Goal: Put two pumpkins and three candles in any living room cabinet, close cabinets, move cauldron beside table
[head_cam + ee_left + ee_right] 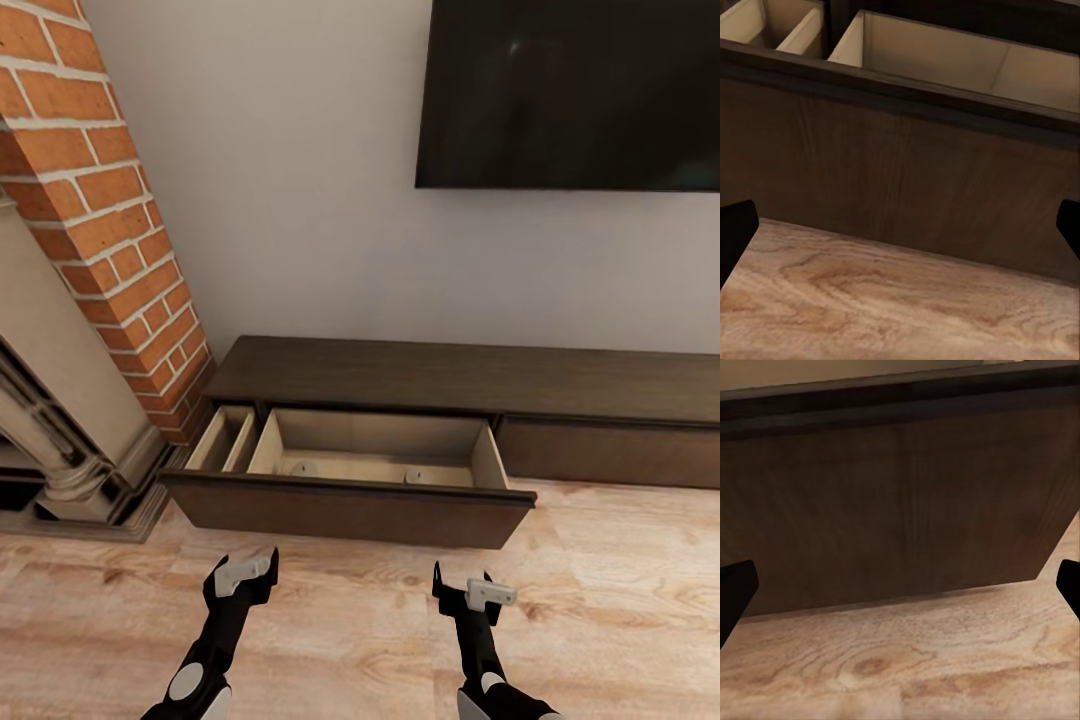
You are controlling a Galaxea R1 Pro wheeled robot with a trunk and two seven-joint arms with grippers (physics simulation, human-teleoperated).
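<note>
Both sets of jaws stand wide apart and hold nothing. On the left gripper (pixel 900 232) the dark fingertips (pixel 735 232) sit at the two far edges of its wrist view, with bare wood floor (pixel 870 300) and the drawer front between them. The right gripper (pixel 900 592) is the same: fingertips (pixel 735 596) spread to the edges, touching nothing, over the pale floor planks.

From the head view, the left gripper (pixel 243 578) and the right gripper (pixel 470 595) hover low over the floor (pixel 620 600), just short of the cabinet (pixel 450 375), a long dark-brown low unit against the grey wall under a black screen (pixel 570 90). Its big drawer (pixel 345 505) is pulled out towards the robot. The pale beige inside is in two parts, a narrow compartment on the left and a wide one beside it. Two small pale round shapes lie on the floor of the wide one; I cannot tell what they are. The next front (pixel 610 455), to the right, is shut flush.

The left wrist view looks over the drawer's top edge into both compartments (pixel 945 56). The right wrist view sits lower and catches mostly the plain dark front (pixel 892 510) and its right-hand corner. A brick column (pixel 100 200) and a stone fireplace surround (pixel 50 400) stand to the left of the cabinet.
</note>
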